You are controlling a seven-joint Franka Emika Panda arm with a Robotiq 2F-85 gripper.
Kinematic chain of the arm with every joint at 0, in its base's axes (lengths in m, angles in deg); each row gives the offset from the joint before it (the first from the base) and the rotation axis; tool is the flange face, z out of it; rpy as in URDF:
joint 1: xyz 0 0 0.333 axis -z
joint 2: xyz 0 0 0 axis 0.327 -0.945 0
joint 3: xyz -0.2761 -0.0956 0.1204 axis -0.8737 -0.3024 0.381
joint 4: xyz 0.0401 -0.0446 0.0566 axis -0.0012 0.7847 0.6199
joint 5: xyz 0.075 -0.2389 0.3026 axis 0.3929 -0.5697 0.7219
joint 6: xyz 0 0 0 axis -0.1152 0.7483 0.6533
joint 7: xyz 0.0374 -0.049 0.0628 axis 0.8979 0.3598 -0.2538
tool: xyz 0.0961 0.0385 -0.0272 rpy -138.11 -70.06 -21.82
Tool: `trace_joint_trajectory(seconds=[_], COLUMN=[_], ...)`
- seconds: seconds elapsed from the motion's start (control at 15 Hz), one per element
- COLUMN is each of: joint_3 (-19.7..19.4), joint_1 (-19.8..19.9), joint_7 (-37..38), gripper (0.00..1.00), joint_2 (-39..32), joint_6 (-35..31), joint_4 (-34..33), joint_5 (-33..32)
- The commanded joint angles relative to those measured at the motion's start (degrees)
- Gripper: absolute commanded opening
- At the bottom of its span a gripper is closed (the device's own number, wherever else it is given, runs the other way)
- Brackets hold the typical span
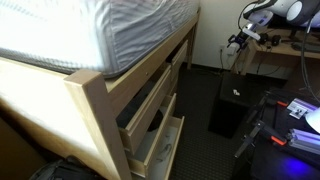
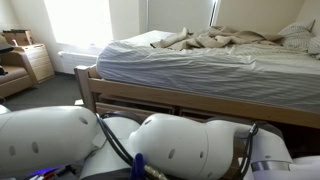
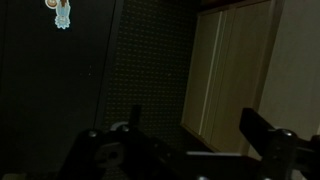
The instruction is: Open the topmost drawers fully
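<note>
In an exterior view, pale wood drawers sit under the bed. The topmost drawer (image 1: 148,100) stands partly pulled out with dark contents showing. The drawer below it (image 1: 160,145) is also pulled out, its pale inside visible. My gripper (image 1: 240,42) hangs well apart from them, up near the wall. In the wrist view my gripper (image 3: 193,118) is open with nothing between its dark fingers (image 3: 256,130). Beyond them is a pale wood panel (image 3: 235,70) over dark carpet; which drawer it belongs to I cannot tell.
A mattress (image 1: 90,30) lies on the blond bed frame (image 1: 95,105). A black box (image 1: 230,108) stands on the dark carpet beside the drawers. My white arm (image 2: 170,145) fills the foreground. A wooden nightstand (image 2: 35,62) stands by the wall.
</note>
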Motion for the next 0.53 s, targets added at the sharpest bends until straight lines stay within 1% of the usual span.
trace_joint_trajectory(seconds=[0.0,0.07,0.13,0.33,0.47], joint_3=[0.1,-0.3,-0.7,-0.3,-1.3], joint_1=[0.0,0.4,0.0,-0.5,-0.6], joint_7=[-0.1,0.3,0.5,-6.7,-9.8], gripper=[1.00,1.00,1.00,1.00,1.00], joint_2=[-0.1,-0.8,-1.2,-1.2,-1.1], joint_6=[0.0,1.5,-0.1,-2.4,-2.7], joint_4=[-0.2,-1.9,-2.5,-4.1,-5.9], joint_5=[0.0,-0.5,-0.7,-1.8,-3.4])
